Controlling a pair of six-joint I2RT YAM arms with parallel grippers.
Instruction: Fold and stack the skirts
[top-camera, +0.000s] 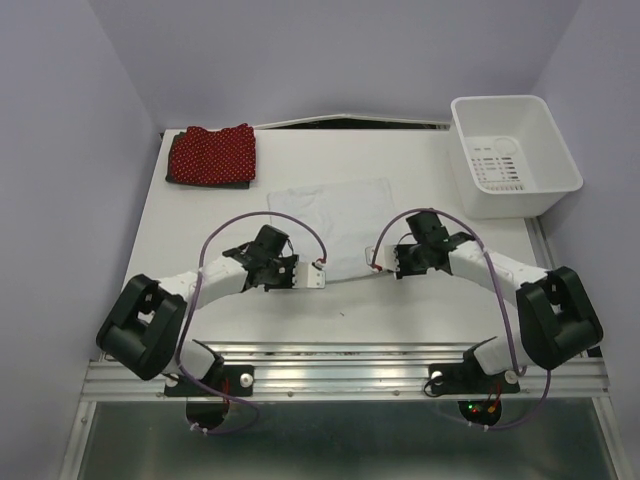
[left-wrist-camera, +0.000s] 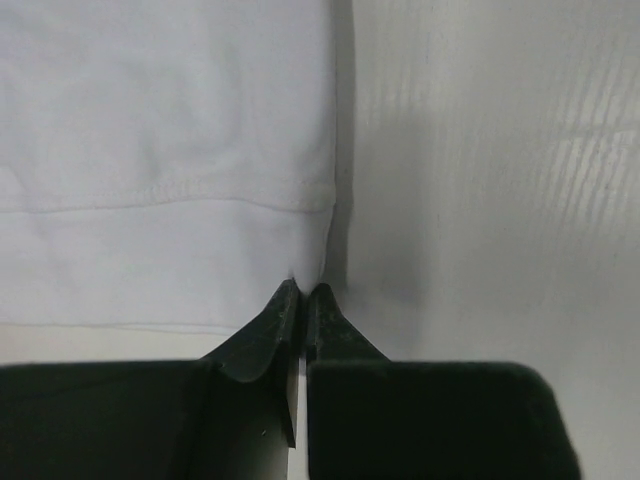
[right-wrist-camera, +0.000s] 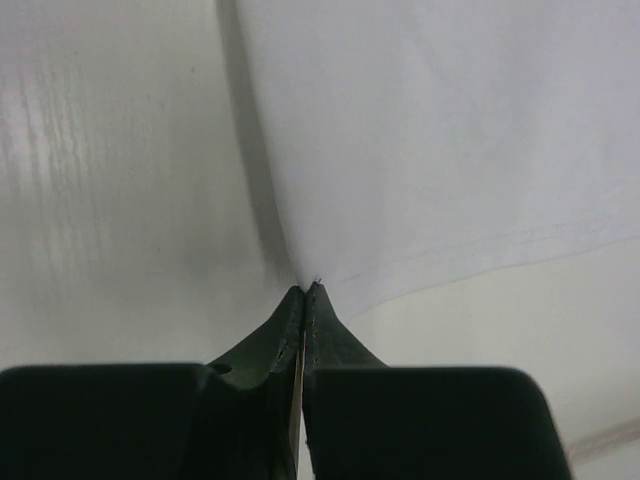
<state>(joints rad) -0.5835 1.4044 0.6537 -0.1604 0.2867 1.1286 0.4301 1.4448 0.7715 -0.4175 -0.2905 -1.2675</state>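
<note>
Tabletop (top-camera: 180, 220) holds the white skirt (top-camera: 335, 215), left tool (left-wrist-camera: 303, 290) and right tool (right-wrist-camera: 305, 288) each pinching a near corner.

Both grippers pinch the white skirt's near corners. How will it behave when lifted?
Probably floppy: the white skirt lies flat and thin, so its middle should sag between the left gripper and right gripper. Likely light. Each pinch takes only a corner's tip, so it may slip out.
</note>
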